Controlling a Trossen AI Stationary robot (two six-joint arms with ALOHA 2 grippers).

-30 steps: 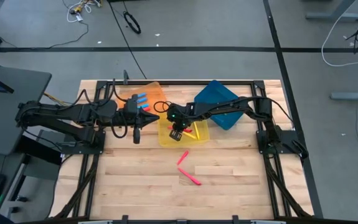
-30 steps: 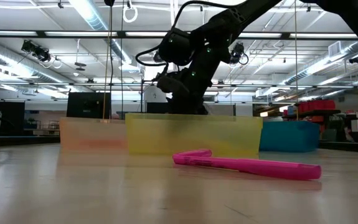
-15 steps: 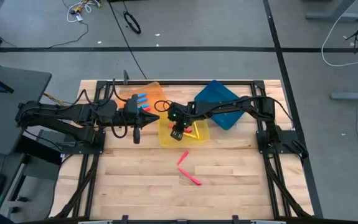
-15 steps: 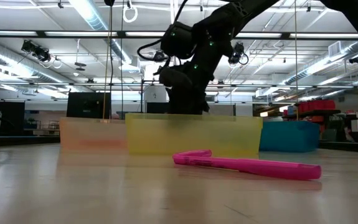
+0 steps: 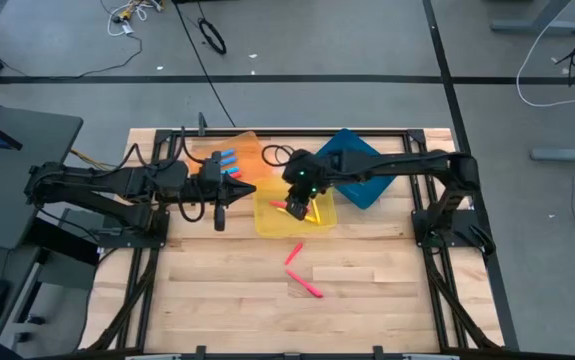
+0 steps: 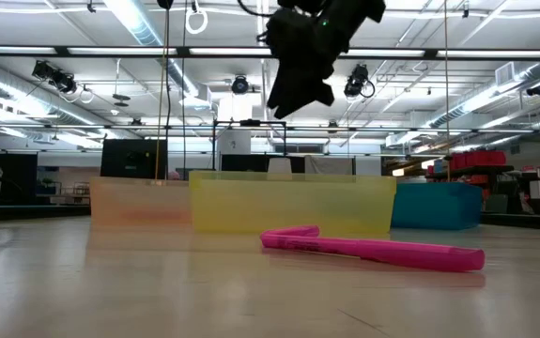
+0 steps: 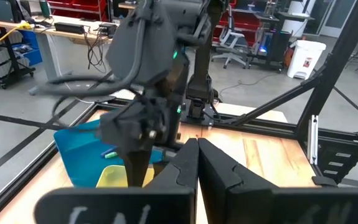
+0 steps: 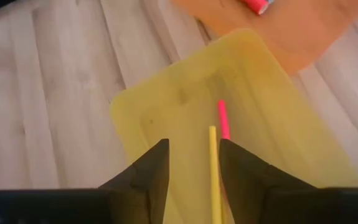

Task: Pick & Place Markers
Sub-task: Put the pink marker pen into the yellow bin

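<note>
1. High view shows the right gripper (image 5: 298,205) hanging over the yellow tray (image 5: 265,222), with nothing between its parted fingers; the right wrist view confirms the gap, looking down on a yellow marker (image 8: 213,165) and a pink marker (image 8: 223,120) lying loose in the tray
2. Two pink markers remain on the bare table (image 5: 367,300): one (image 5: 294,253) just in front of the yellow tray, the other (image 5: 309,288) a little farther toward the table's front edge
3. Both loose markers lie on the front side of the tray from the right gripper, so the reach would go over the tray's front wall and down
4. Their long axes run on slants, the nearer one tilted one way and the farther one the other, so the wrist would likely need turning to close across the barrel
5. Left gripper (image 5: 219,215) sits clenched and empty beside the orange tray (image 5: 252,150); it is farther from the loose markers, and the right one looks better placed
6. Low view shows a pink marker (image 6: 373,250) lying flat, in front of the yellow tray
</note>
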